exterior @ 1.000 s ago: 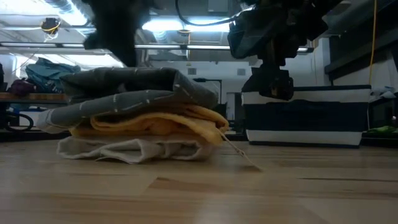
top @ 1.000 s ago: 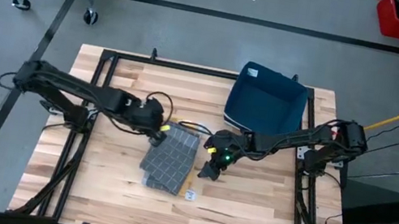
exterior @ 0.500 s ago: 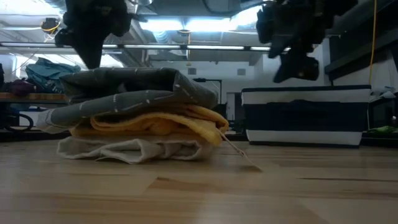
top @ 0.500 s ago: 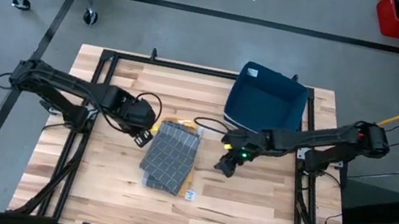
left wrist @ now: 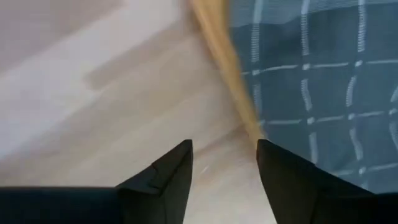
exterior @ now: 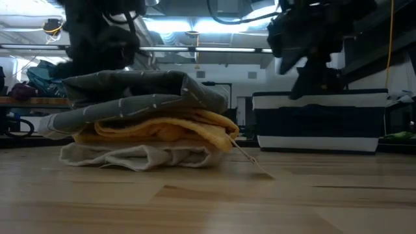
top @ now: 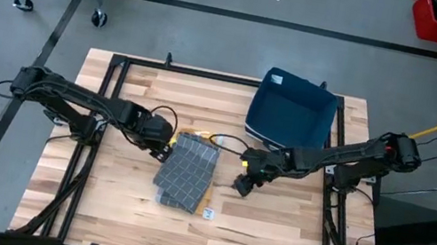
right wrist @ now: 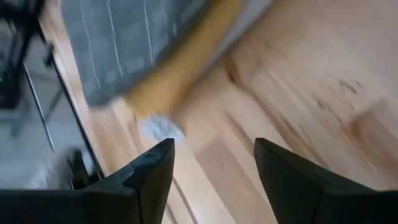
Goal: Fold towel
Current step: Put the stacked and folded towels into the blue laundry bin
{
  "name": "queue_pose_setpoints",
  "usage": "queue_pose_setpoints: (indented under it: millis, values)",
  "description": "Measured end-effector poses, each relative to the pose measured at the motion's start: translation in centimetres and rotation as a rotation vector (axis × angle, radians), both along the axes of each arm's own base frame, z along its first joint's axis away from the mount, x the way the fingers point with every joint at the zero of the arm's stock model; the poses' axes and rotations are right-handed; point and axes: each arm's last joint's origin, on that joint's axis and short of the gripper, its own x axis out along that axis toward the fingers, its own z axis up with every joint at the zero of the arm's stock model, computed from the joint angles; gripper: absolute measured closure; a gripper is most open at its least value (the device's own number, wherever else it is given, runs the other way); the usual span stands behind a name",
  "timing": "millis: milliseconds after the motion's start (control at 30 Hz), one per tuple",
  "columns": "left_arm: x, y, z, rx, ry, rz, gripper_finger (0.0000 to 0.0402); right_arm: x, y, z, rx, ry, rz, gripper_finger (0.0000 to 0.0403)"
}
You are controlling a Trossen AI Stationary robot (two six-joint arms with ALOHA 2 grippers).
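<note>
Left tool (top: 162, 143) sits at the left edge of the folded towel stack (top: 189, 171), fingers (left wrist: 168, 174) parted with only bare bench (top: 271, 231) between them; nothing held. Right tool (top: 246, 180) hangs just off the stack's right side, fingers (right wrist: 149, 174) spread wide, also empty.

Stack lies mid-bench: grey checked towel (exterior: 143, 91) on top, yellow layer (exterior: 169, 129) under it, pale layer (exterior: 130, 156) at the bottom. Yellow edge pokes out past the grey on the low view. Small white tag (top: 208, 213) near the front corner. Dark blue bin (top: 291, 110) stands behind, well apart.

Judgement: fold looks essentially complete; both tools are clear of the cloth. To finish well, lift straight up and away without snagging the top layer's corner, and avoid brushing the overhanging yellow edge, which could drag the stack askew.
</note>
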Motion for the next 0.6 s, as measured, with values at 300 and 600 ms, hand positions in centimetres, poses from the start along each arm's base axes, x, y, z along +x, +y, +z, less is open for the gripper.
queue_pose_setpoints:
  millis: [300, 600]
  values:
    - [0.3, 0.0, -3.9, -0.093, -0.160, 0.090, 0.0228, 2.1, 0.3, -1.5, 0.080, -0.037, -0.153, 0.0175]
    - [0.6, 0.8, -4.7, -0.094, -0.259, 0.091, 0.0229, 3.9, 0.5, -3.0, 0.141, -0.091, -0.223, 0.0175]
